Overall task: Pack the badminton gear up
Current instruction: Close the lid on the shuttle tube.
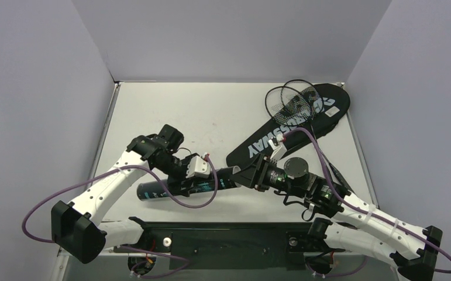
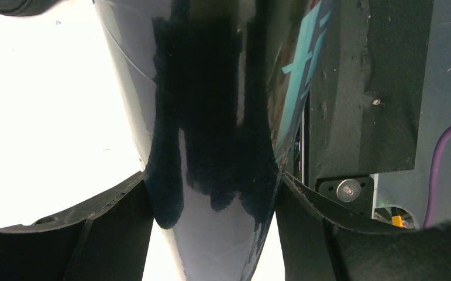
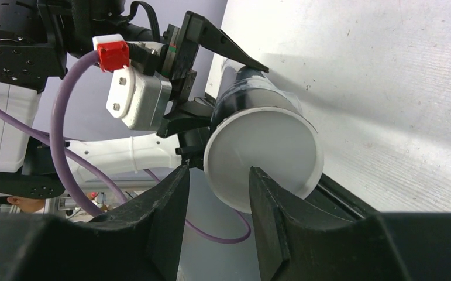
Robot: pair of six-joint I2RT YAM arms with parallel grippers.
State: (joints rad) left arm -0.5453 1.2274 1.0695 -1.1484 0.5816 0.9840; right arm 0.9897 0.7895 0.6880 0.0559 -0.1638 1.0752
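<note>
**Tube gripped near the front edge, bag and rackets at the far right**

The long black tube lies roughly crosswise, close to the near edge of the surface and just beyond the black base rail. The left gripper comes down on it about midway along. In the left wrist view the two fingers sit tight against either side of the glossy black barrel, clamped on it, with the teal print running along the side nearest the rail. Whether the tube rests on the surface or hangs just above it cannot be told.

The right gripper faces the tube's right-hand end. From the right wrist camera, the tube's round white end cap looks straight at the lens. The fingers of this gripper stand apart with a clear gap and nothing between them. The cap is wider than that gap and sits just past the fingertips. Whether a fingertip touches the cap cannot be told.

The black racket-shaped bag, lettered CROSSWAY in white, lies flat and diagonal, with its narrow end near the right gripper and its wide end towards the far right corner. The two rackets show as overlapping strung heads on that wide end, reaching past its far-left rim, well apart from the tube. A dark shaft and handle run down from them, behind and to the right of the right gripper.
</note>
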